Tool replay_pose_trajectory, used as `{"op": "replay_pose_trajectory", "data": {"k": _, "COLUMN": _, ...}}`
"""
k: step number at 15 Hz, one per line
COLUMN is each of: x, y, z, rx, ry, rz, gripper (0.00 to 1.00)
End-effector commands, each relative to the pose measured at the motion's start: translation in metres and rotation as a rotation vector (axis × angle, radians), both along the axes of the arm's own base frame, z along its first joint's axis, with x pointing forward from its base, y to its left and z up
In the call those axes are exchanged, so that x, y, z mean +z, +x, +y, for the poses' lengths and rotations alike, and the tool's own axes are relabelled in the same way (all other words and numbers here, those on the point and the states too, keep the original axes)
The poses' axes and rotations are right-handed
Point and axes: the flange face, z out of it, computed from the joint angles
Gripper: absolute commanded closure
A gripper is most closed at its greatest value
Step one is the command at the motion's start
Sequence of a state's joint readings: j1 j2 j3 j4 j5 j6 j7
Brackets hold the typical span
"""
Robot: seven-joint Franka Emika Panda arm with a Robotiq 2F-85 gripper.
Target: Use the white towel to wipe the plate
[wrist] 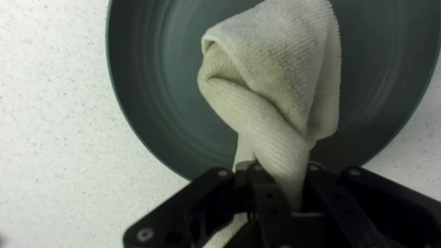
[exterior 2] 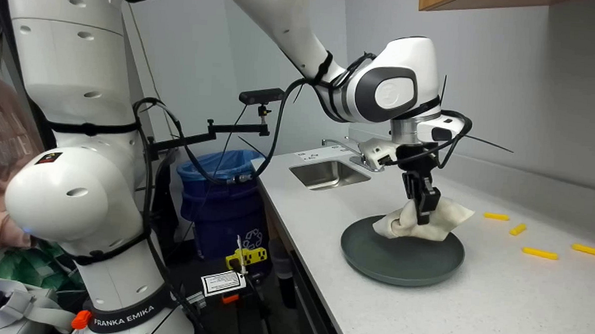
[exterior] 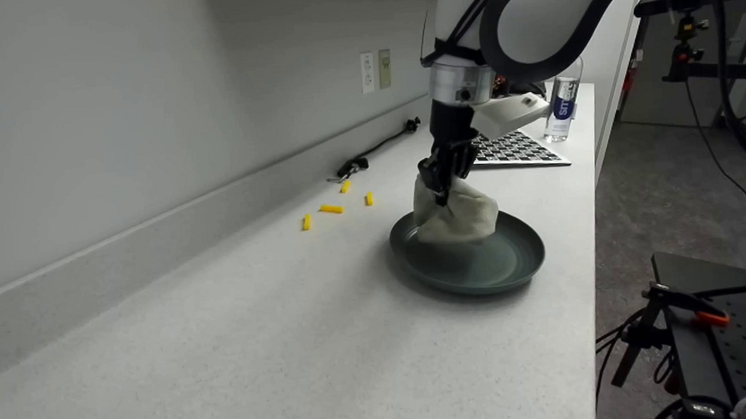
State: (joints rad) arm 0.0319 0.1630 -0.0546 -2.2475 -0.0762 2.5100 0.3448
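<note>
The dark green round plate (exterior: 472, 278) lies on the white counter, and it also shows in an exterior view (exterior 2: 400, 266) and in the wrist view (wrist: 162, 103). The white towel (exterior: 460, 219) is bunched and hangs over the plate's far half; it also shows in an exterior view (exterior 2: 446, 222). My gripper (exterior: 442, 192) points down and is shut on the towel, as an exterior view (exterior 2: 422, 216) shows. In the wrist view the towel (wrist: 272, 75) spreads from between the fingers (wrist: 280, 168) over the plate's middle. Whether its underside touches the plate is hidden.
Several yellow pieces (exterior 2: 539, 253) lie between plate and wall. A black corded object (exterior: 353, 166) lies along the wall. A black-and-white patterned board (exterior: 517, 149) and a bottle (exterior: 561, 111) stand behind. A sink (exterior 2: 328, 175) is set in the counter. The counter edge (exterior: 594, 223) is near the plate.
</note>
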Motion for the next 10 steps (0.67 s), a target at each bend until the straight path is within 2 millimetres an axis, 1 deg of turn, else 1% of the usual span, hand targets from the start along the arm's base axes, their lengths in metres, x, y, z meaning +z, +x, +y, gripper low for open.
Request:
{"op": "replay_pose_trajectory", "data": {"k": 1, "x": -0.023, "y": 0.013, "z": 0.016, "rx": 0.0, "ry": 0.007, "rz": 0.01, "gripper": 0.97}}
{"op": "replay_pose_trajectory", "data": {"k": 4, "x": -0.035, "y": 0.019, "z": 0.049, "rx": 0.054, "ry": 0.029, "rz": 0.033, "gripper": 0.97}}
{"op": "replay_pose_trajectory", "data": {"k": 7, "x": -0.041, "y": 0.017, "z": 0.087, "rx": 0.134, "ry": 0.031, "rz": 0.046, "gripper": 0.97}}
{"op": "replay_pose_trajectory", "data": {"k": 8, "x": -0.042, "y": 0.014, "z": 0.095, "rx": 0.157, "ry": 0.031, "rz": 0.052, "gripper": 0.97}}
{"op": "replay_pose_trajectory", "data": {"k": 10, "x": -0.042, "y": 0.006, "z": 0.106, "rx": 0.187, "ry": 0.029, "rz": 0.064, "gripper": 0.97}}
